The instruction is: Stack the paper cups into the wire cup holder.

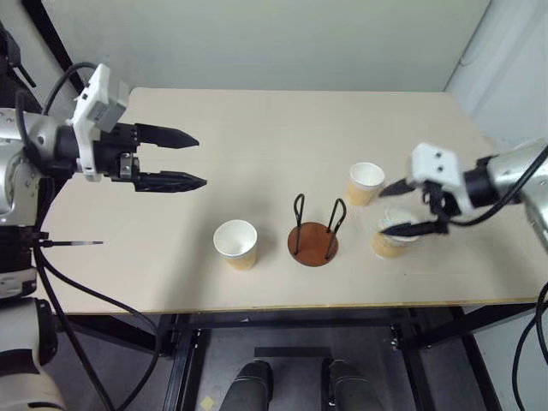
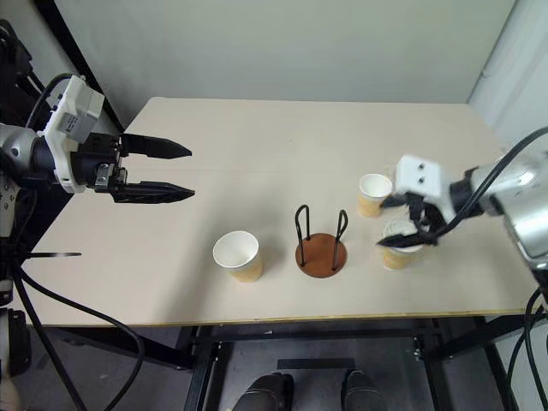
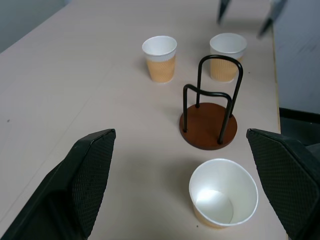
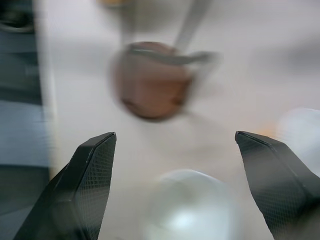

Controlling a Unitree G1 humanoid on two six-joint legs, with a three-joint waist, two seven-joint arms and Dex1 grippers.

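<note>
The wire cup holder [image 1: 313, 236] stands empty on the worktop [image 1: 257, 137] between three paper cups [image 1: 236, 243]. Both fingers are wide open, holding nothing — the right gripper [image 1: 409, 207] hovers over one cup, the left gripper [image 1: 185, 159] waits aside.

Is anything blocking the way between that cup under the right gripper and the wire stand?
Nothing visible. The cup under the open right gripper stands just right of the wire cup holder, with bare table between them. The holder is empty.
</note>
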